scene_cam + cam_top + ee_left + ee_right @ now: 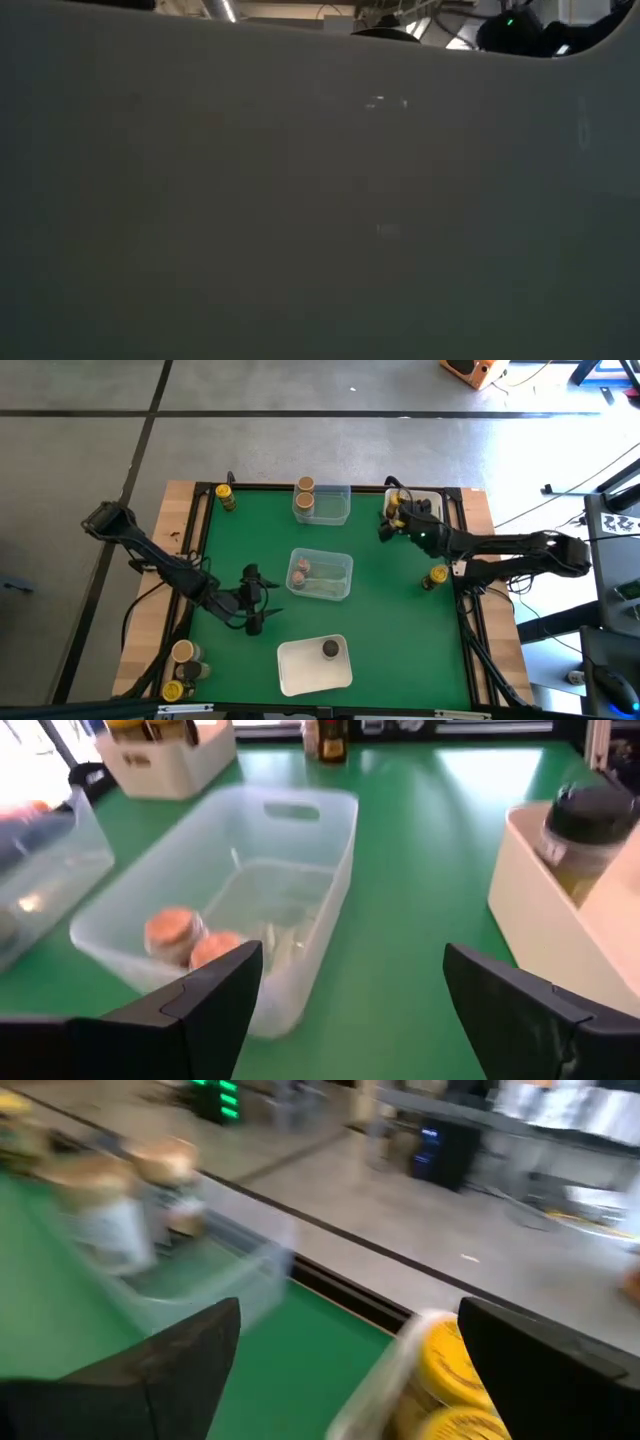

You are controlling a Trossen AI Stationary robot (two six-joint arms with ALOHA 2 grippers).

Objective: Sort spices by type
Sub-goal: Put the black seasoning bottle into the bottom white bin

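- Looks like mid-sort to me: the right gripper (pixel 386 527) is up at the far right corner, right by the white tray (pixel 447 498) with the yellow-top jars (pixel 447 1370), fingers spread and nothing between them, so I'd guess it just dropped one off or is lining up for the next grab
- The left gripper (pixel 252 598) hovers over the green mat (pixel 390 620) just left of the middle clear tray (pixel 345 563), fingers wide apart and empty too
- Next move is probably fetching a stray: one yellow-top jar (pixel 436 576) sits loose on the mat by the right arm, near the mat's right edge, another yellow-top one (pixel 227 497) stands at the far left corner, and a couple of jars (pixel 182 660) wait on the wooden edge at the near left
- Whoever goes for one needs to come down over it with open fingers and close on the body
- Containers: the middle clear tray has two brownish-top jars (pixel 175 932) at its left end
- The far clear tray (pixel 335 506) holds two tan-top jars (pixel 304 493)
- The near white tray (pixel 300 670) holds one dark-top jar (pixel 330 649)
- The low camera is blocked by something grey, no help there
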